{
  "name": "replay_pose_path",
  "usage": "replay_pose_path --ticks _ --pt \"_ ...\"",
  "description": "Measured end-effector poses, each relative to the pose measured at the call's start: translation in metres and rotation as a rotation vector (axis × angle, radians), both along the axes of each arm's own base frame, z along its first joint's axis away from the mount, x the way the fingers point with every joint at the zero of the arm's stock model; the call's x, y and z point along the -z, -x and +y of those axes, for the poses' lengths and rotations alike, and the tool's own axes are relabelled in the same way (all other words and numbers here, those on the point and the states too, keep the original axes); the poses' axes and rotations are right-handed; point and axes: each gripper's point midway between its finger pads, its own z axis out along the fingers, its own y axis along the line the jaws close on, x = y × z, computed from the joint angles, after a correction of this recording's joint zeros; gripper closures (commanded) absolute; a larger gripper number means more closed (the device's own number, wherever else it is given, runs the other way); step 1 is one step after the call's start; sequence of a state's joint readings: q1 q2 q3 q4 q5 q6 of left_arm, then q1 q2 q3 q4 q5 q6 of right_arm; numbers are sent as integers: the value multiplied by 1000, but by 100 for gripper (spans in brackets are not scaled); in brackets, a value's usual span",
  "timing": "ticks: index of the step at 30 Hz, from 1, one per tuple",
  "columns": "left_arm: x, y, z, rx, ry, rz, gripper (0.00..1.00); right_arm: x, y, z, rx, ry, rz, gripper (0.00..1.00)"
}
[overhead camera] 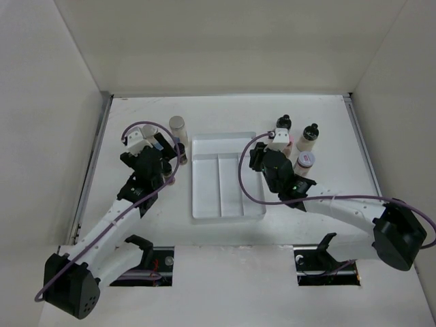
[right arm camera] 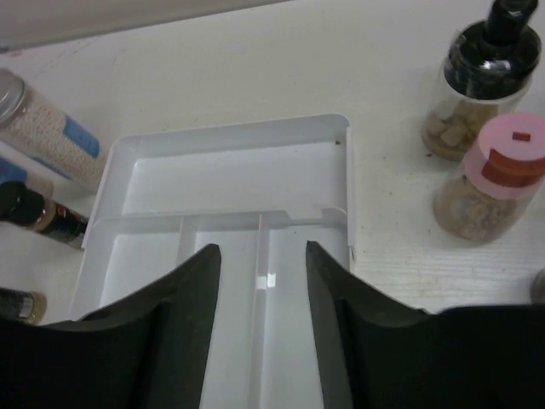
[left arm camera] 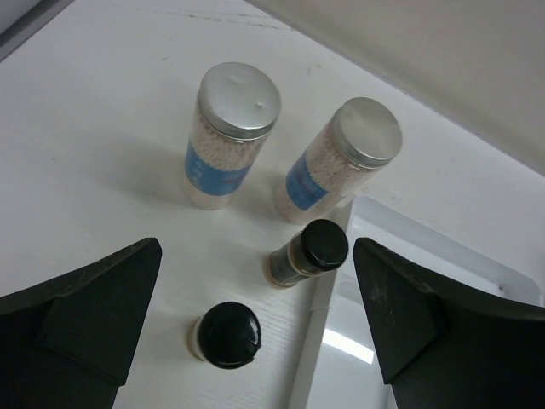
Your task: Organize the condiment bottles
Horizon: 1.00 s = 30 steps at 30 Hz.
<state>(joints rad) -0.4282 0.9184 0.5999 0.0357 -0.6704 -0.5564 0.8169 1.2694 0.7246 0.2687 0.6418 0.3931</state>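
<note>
Two silver-capped jars with blue labels [left arm camera: 230, 136] [left arm camera: 341, 162] and two small black-capped bottles [left arm camera: 308, 253] [left arm camera: 226, 335] stand left of the white tray [overhead camera: 225, 204]. My left gripper [left arm camera: 255, 247] is open and empty above the two small bottles; in the top view it [overhead camera: 165, 155] hovers well left of the tray. My right gripper [right arm camera: 261, 251] is partly closed and empty over the tray's right compartments [right arm camera: 230, 153]. A pink-capped jar [right arm camera: 494, 183] and a black-capped bottle [right arm camera: 477, 85] stand right of the tray.
In the top view a further black-capped bottle [overhead camera: 310, 136] and a silver-capped jar [overhead camera: 306, 161] stand at the tray's right. White walls close in the table on the left, back and right. The tray's compartments hold nothing.
</note>
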Motion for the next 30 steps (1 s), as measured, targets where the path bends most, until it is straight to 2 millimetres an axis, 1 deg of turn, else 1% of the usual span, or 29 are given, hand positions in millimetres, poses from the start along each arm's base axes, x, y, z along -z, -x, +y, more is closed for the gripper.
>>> replay_pose_path --ticks 1,2,4,6,10,11,12,13,14,15,16,19,21,22,26,28,30 --pt "2 1 5 -12 -6 11 0 0 2 4 -17 -4 0 72" --pt "2 1 9 -24 -9 14 0 -1 3 8 -31 -7 -1 76" --pt "0 2 18 -46 -14 8 0 -1 6 14 -60 -16 2 80" --pt "-7 2 26 -70 -23 -4 0 -1 8 18 -79 -22 4 80" --pt "-23 2 48 -154 -38 -34 0 -2 8 22 -100 -37 0 77" --pt "-27 1 52 -171 -42 -40 3 -3 8 23 -103 -41 -1 75" --pt "-31 -2 55 -184 -45 -43 23 -2 9 25 -109 -42 1 72" --pt "-35 -5 58 -196 -47 -49 48 -1 9 25 -112 -41 4 69" --pt "-39 -9 61 -206 -47 -54 57 0 9 26 -115 -42 6 64" --pt "-40 -12 64 -214 -54 -53 58 1 9 27 -118 -43 9 57" --pt "-39 -15 66 -220 -62 -44 54 2 9 27 -118 -44 11 49" --pt "-31 -23 71 -236 -81 -10 34 5 9 28 -120 -46 13 34" --pt "-23 -29 72 -240 -91 17 25 9 9 29 -123 -43 19 27" --pt "-19 -33 72 -240 -96 32 22 12 9 31 -128 -38 25 25" --pt "-7 -55 67 -217 -110 84 15 27 8 36 -150 -17 54 21" --pt "-1 -66 63 -203 -115 104 15 33 9 39 -160 -10 68 21" --pt "4 -76 60 -194 -123 123 15 34 9 41 -170 -10 71 19"
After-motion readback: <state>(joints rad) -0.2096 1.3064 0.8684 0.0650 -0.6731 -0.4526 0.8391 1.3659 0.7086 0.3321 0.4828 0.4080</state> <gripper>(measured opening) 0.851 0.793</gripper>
